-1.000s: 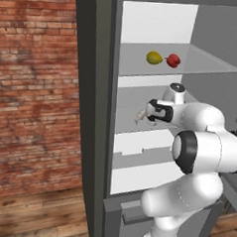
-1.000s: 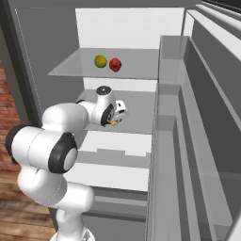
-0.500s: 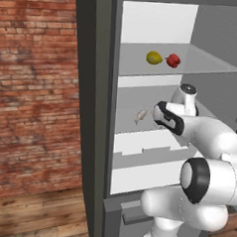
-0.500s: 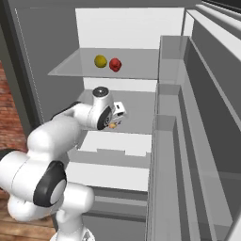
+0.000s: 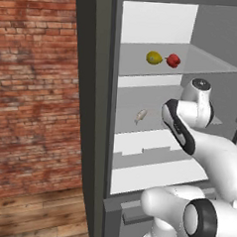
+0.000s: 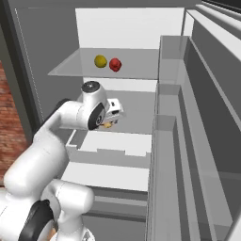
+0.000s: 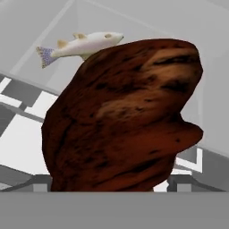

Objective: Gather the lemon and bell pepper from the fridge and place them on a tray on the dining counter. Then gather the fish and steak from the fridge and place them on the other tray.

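The fridge point(image 5: 91, 114) stands open beside a brick wall point(image 5: 33, 85) — white inside, with two glass shelves visible. The end effector point(image 6: 114, 113) reaches in over the lower shelf point(image 5: 134, 134), its jaws spread wide. One steak point(image 7: 123, 116) sits right at its tips, clamped between them; one fish point(image 7: 78, 45) lies just beyond. One lemon point(image 5: 154, 57) and one bell pepper point(image 5: 173, 60) rest above it on the upper shelf point(image 6: 75, 68) — open room left of them.
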